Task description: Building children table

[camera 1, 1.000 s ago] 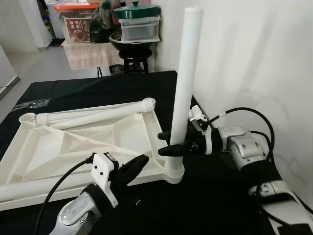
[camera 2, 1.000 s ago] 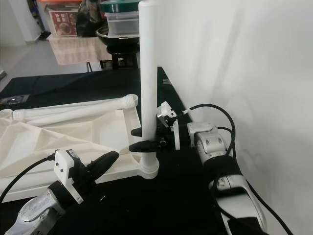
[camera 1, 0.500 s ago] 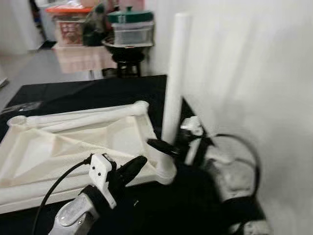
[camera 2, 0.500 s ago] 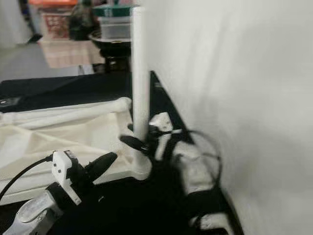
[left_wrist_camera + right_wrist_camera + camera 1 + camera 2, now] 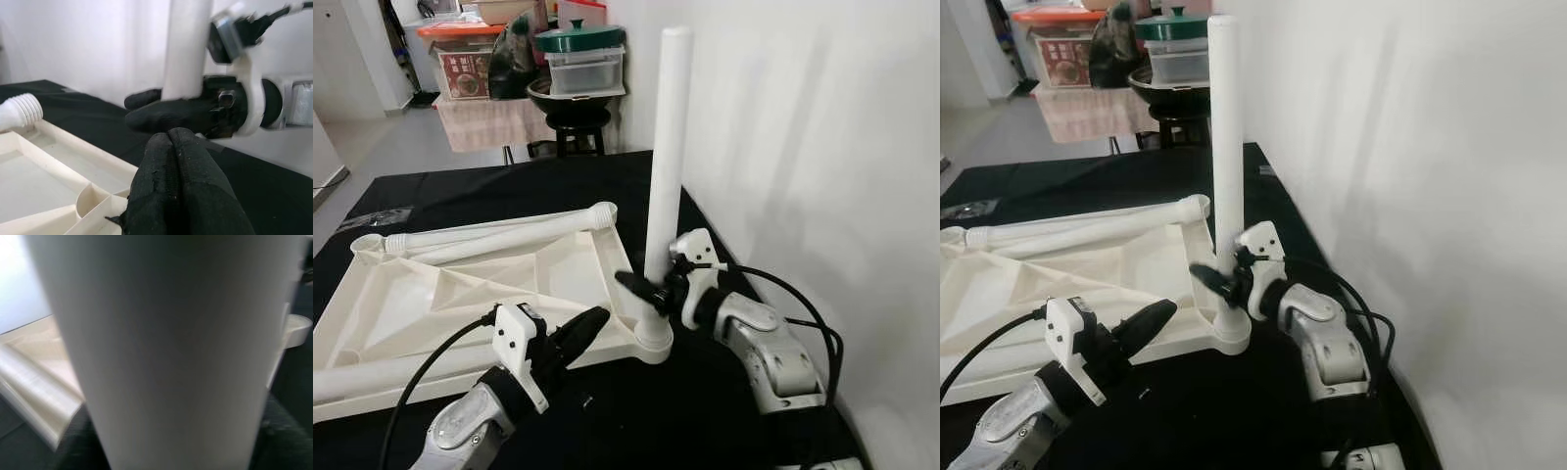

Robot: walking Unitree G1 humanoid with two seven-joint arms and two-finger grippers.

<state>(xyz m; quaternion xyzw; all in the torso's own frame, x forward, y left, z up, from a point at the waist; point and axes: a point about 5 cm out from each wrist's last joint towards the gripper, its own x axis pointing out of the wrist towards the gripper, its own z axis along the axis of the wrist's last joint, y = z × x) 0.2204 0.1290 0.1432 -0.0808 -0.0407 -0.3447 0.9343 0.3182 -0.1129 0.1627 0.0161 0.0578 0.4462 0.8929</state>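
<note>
At the near right corner of the upturned white tabletop [image 5: 431, 299], 1 white leg [image 5: 664, 157] stands upright in its socket. The right gripper [image 5: 641, 289] clasps it low on the shaft, 1 black finger on each side. The left gripper [image 5: 578, 335], fingers pressed together, hovers over the tabletop's near edge. A second leg [image 5: 499, 228] lies along the far edge.

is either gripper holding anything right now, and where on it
The right gripper clamps the upright white plastic table leg low down, just above its corner socket in the overturned white tabletop. The left gripper, fingers shut, holds nothing.
</note>
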